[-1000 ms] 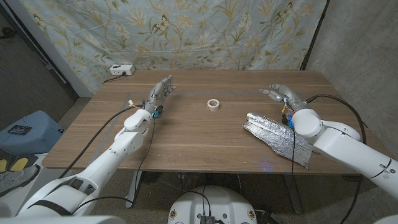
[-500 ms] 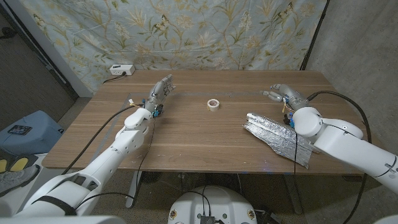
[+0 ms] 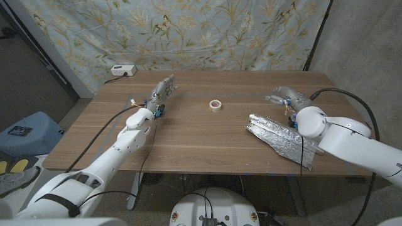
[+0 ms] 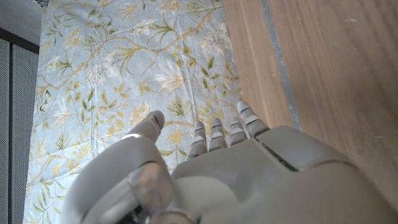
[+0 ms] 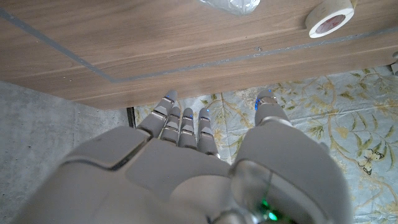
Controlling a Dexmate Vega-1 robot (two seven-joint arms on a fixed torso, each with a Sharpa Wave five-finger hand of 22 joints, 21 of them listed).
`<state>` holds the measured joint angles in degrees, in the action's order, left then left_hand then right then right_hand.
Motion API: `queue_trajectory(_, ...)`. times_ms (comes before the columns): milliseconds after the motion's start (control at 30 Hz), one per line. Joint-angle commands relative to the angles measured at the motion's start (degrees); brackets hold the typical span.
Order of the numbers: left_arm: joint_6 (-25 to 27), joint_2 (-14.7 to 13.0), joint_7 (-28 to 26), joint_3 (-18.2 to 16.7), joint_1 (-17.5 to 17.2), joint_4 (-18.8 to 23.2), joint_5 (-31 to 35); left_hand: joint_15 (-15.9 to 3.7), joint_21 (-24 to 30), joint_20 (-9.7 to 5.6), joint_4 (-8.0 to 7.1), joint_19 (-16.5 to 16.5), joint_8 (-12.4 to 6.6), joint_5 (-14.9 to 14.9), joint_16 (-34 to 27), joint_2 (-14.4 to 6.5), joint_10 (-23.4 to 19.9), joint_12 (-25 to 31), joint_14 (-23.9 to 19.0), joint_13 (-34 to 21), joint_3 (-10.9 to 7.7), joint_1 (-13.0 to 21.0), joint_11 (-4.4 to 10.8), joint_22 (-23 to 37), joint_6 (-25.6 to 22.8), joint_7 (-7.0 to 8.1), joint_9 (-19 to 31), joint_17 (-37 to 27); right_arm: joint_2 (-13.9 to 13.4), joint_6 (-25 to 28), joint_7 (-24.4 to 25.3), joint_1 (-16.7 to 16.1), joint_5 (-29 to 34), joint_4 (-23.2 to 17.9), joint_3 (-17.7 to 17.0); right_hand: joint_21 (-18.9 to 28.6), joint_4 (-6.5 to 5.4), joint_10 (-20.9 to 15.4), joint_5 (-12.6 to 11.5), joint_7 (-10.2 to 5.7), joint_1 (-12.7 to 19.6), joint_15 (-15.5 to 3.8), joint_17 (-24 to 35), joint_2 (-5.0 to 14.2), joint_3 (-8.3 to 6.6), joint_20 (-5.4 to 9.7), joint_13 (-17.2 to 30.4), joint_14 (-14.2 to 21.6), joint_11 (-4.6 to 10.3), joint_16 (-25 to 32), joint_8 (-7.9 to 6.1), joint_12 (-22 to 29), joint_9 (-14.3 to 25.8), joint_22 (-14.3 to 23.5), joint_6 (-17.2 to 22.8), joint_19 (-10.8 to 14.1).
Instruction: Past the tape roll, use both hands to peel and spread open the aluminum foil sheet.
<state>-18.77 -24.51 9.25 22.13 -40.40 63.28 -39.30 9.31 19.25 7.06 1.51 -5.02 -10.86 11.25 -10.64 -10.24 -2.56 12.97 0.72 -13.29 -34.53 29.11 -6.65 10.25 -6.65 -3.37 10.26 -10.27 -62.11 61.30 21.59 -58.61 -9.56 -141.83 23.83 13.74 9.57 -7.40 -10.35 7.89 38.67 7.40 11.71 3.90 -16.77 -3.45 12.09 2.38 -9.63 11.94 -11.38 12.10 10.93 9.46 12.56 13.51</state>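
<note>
A crumpled aluminum foil sheet (image 3: 282,137) lies on the right side of the wooden table (image 3: 195,135), running toward the front edge. A small roll of tape (image 3: 215,105) sits near the table's middle; the roll of tape (image 5: 329,17) also appears in the right wrist view beside a foil corner (image 5: 231,5). My right hand (image 3: 286,96) hovers just beyond the foil's far end, fingers apart, holding nothing. My left hand (image 3: 161,93) is raised over the table's far left part, fingers extended and empty.
A white power strip (image 3: 123,70) lies at the table's far left corner. A floral cloth (image 3: 188,31) hangs behind the table. Black cables trail along both arms. Bare wood stretches between the tape roll and the front edge.
My right forearm has shifted slightly, with the hand staying beyond the foil's far end. The left hand and the foil have not moved.
</note>
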Motion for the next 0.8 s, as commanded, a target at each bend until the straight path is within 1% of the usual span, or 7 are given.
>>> queue_trajectory(33, -0.26, 0.43, 0.84, 0.1, 0.81, -1.55, -0.16, 0.35, -0.33, 0.19, 0.27, -0.24, -0.03, 0.41, -0.48, -0.3, -0.33, 0.25, -0.2, -0.14, 0.04, 0.36, -0.3, 0.25, -0.54, -0.02, 0.21, -0.25, -3.01, 8.55, -2.33, 4.83, -0.01, -4.66, 5.09, -0.47, 0.66, 0.09, -0.29, 2.76, 1.62, 1.06, 0.2, -0.31, -0.24, -0.93, 0.28, -0.1, -0.96, -0.27, 0.28, -0.02, 0.25, 0.24, -0.83, -0.01)
queue_trajectory(167, -0.23, 0.41, 1.11, 0.25, 1.08, -1.87, 0.02, 0.37, -0.38, 0.21, 0.26, -0.27, -0.01, 0.42, -0.5, -0.32, -0.37, 0.27, -0.22, -0.11, 0.06, 0.32, -0.42, 0.25, -0.54, 0.02, 0.21, -0.28, -5.11, 10.7, -4.78, 7.73, -0.38, -6.28, 7.71, -1.08, 0.82, 0.62, -0.43, 3.09, 3.28, 1.79, 0.2, -0.91, -0.47, -1.58, 0.48, -0.6, -1.54, -0.4, 0.34, -0.12, 0.35, 0.25, -1.92, -0.43)
queue_trajectory(267, -0.14, 0.4, 1.22, 0.25, 1.18, -1.94, -0.01, 0.38, -0.4, 0.23, 0.27, -0.28, -0.01, 0.43, -0.51, -0.32, -0.39, 0.28, -0.23, -0.1, 0.06, 0.31, -0.43, 0.26, -0.58, 0.03, 0.21, -0.29, -5.94, 12.07, -6.02, 9.43, -0.75, -7.03, 9.25, -1.45, 0.79, 0.79, -0.55, 2.99, 4.4, 2.62, 0.2, -1.35, -0.59, -2.42, 0.6, -0.88, -2.01, -0.44, 0.24, -0.1, 0.41, 0.28, -2.33, -0.69)
queue_trajectory(433, 0.07, 0.37, 1.49, 0.29, 1.32, -2.15, -0.06, 0.38, -0.42, 0.21, 0.32, -0.35, -0.03, 0.45, -0.51, -0.34, -0.39, 0.28, -0.26, -0.07, 0.04, 0.33, -0.43, 0.26, -0.66, 0.04, 0.21, -0.29, -7.18, 14.45, -7.35, 12.2, -0.61, -8.38, 12.26, -2.06, 0.62, 0.92, -0.71, 3.17, 5.82, 3.05, 0.24, -1.79, -0.73, -3.52, 0.77, -0.84, -2.53, -0.32, -0.01, -0.02, 0.47, 0.34, -2.39, -1.45)
queue_trajectory(467, 0.07, 0.37, 1.56, 0.31, 1.37, -2.26, -0.06, 0.39, -0.43, 0.18, 0.3, -0.36, -0.04, 0.45, -0.52, -0.37, -0.44, 0.29, -0.25, -0.07, 0.04, 0.31, -0.42, 0.26, -0.7, 0.02, 0.21, -0.31, -7.6, 14.84, -7.61, 12.87, -0.39, -8.69, 13.07, -2.59, 0.5, 0.88, -0.77, 3.11, 6.39, 2.89, 0.25, -1.94, -0.76, -3.98, 0.84, -0.84, -2.41, -0.27, -0.09, 0.05, 0.49, 0.36, -2.39, -2.64)
queue_trajectory(533, 0.06, 0.41, 1.7, 0.32, 1.43, -2.48, -0.07, 0.39, -0.45, 0.21, 0.31, -0.38, -0.09, 0.46, -0.52, -0.38, -0.49, 0.31, -0.26, -0.05, 0.03, 0.3, -0.45, 0.26, -0.86, -0.02, 0.22, -0.32, -8.15, 15.32, -8.17, 13.7, -0.49, -9.08, 13.88, -3.01, 0.33, 0.08, -0.82, 3.13, 6.9, 2.98, 0.25, -2.09, -0.77, -4.25, 0.92, -0.8, -2.1, -0.21, -0.22, 0.41, 0.51, 0.38, -2.25, -3.8)
queue_trajectory(800, -0.26, 0.54, 1.71, 0.18, 1.52, -3.2, -0.09, 0.43, -0.52, 0.25, 0.29, -0.42, -0.12, 0.48, -0.56, -0.4, -0.48, 0.31, -0.34, -0.02, 0.03, 0.25, -0.62, 0.27, -1.01, -0.08, 0.22, -0.35, -9.15, 17.46, -10.9, 19.74, 1.29, -8.99, 20.83, -3.23, 0.11, -1.67, -0.95, 3.22, 7.8, 3.27, 0.24, -2.48, -0.68, -4.74, 1.09, -0.51, -1.84, -0.03, -0.48, 1.1, 0.54, 0.39, -1.8, -5.05)
